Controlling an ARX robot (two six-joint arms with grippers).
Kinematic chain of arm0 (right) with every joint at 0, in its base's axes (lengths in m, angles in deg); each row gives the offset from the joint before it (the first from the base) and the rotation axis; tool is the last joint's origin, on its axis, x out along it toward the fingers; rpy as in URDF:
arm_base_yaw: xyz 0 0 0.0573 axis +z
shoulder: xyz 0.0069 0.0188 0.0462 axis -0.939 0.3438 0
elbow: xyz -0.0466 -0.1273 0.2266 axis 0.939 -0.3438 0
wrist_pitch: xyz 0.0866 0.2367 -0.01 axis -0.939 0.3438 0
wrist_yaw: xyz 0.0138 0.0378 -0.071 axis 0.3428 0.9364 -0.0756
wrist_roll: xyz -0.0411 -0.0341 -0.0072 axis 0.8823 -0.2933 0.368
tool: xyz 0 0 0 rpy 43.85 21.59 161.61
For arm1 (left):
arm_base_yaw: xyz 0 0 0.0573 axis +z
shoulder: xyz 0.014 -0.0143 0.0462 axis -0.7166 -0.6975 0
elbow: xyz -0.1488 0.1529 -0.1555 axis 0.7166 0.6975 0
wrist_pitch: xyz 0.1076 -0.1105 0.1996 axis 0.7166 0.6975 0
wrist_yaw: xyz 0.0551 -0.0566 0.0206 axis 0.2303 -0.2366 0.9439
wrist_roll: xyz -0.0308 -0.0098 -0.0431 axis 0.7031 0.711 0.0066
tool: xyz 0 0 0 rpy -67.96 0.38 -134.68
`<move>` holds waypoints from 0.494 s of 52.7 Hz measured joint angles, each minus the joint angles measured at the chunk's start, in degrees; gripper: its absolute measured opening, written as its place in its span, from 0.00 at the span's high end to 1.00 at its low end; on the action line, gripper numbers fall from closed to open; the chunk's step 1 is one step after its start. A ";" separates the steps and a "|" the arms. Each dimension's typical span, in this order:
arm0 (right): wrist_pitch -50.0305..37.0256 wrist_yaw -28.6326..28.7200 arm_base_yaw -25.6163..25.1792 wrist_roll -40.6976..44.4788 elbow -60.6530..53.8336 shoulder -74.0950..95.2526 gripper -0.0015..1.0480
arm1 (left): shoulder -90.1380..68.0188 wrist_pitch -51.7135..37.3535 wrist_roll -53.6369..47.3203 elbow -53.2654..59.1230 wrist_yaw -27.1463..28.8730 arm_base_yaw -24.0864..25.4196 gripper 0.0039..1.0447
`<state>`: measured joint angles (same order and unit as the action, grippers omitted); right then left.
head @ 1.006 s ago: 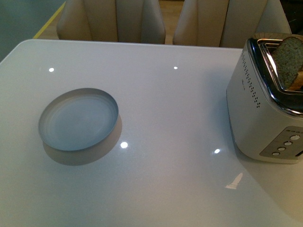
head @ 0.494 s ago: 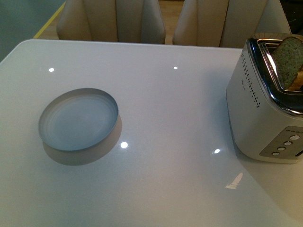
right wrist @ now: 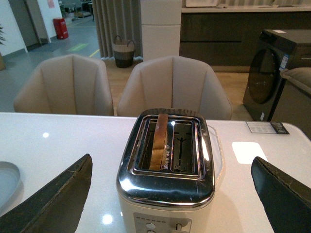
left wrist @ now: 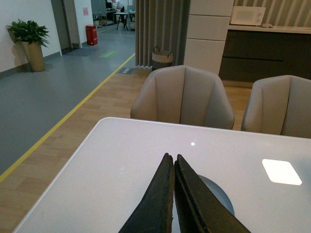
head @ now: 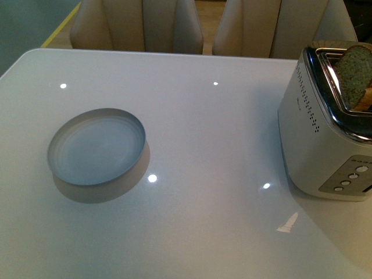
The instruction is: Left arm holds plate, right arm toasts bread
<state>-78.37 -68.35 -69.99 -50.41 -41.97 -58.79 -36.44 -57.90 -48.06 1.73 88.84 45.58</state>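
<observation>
Risk sits first at the left of the front view, where the plate (head: 96, 147) lies flat and alone on the glossy white table (head: 215, 133): its low rim gives little to pinch, and I judge a fingertip coming down at the wrong angle could skid it across that slick surface rather than lift it. Nothing touches it. In the left wrist view the left gripper (left wrist: 174, 158) shows at lower centre with its dark fingers pressed together, holding nothing, and the plate's edge peeks out just behind them.

Further right in the front view, the toaster (head: 325, 133) stands at the right edge, and the bread (head: 353, 74) sticks up out of the slot nearer the plate. If the bread is gripped too hard it may crumble, and a sideways pull could snag it on the slot rim or drag the toaster.

In the right wrist view the right gripper (right wrist: 170, 194) is spread wide, fingers in the lower corners, empty, with the toaster framed between them.
</observation>
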 joint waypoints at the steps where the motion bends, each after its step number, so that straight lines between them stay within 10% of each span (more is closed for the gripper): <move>1: 0.00 0.00 0.00 0.00 0.00 0.00 0.09 | 0.00 0.00 0.00 0.00 0.00 0.00 0.97; 26: 0.00 0.00 0.00 0.00 0.00 0.00 0.09 | 0.00 0.00 0.00 0.00 0.00 0.00 0.25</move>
<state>-78.37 -68.35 -69.99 -50.41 -41.97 -58.79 -36.44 -57.90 -48.06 1.73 88.84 45.58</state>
